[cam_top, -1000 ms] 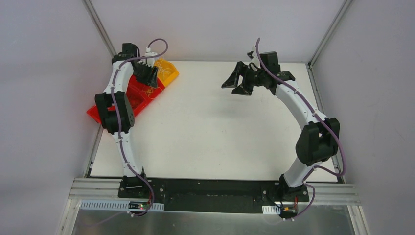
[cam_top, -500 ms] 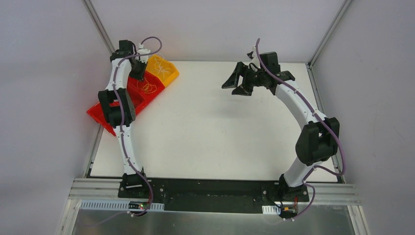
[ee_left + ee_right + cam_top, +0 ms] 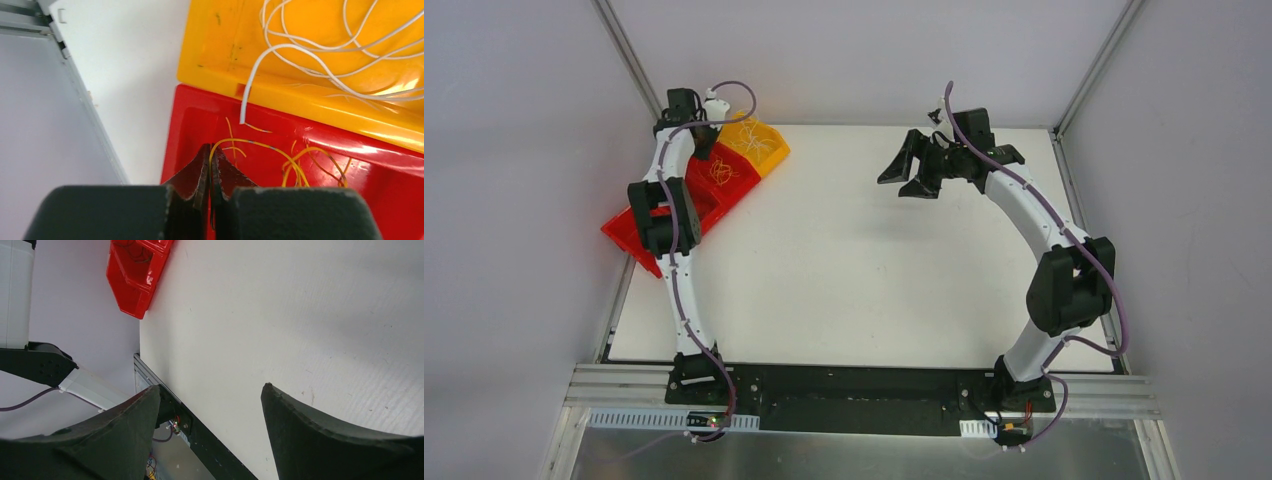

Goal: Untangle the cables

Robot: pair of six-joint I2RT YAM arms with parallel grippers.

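From above, the cables (image 3: 722, 172) sit balled in the red bin (image 3: 624, 228) at ten o'clock on the table (image 3: 854, 280), and the right gripper (image 3: 902, 172) gapes empty near one o'clock. The left wrist shows the left gripper (image 3: 210, 150) pinching one yellow strand (image 3: 260, 143): draw it up slowly, away from the knot (image 3: 310, 167) at three o'clock. The right wrist shows nothing between its spread jaws.

1. Flat white worktop (image 3: 844, 280): a long red plastic bin with compartments (image 3: 624, 230) lies slantwise at the far-left corner. Its near end projects past the left edge.
2. A yellow plastic bin (image 3: 769, 150) touches the red bin's far end.
3. Thin orange-yellow curly wires (image 3: 723, 173) lie in the red bin's far compartment.
4. Thin white wires (image 3: 310, 50) lie in the yellow bin, with one end hanging over the shared wall.
5. The left tool (image 3: 211, 150) is above that compartment, pinching one strand.
6. The right tool (image 3: 904, 170) is well apart to the right, above the worktop.
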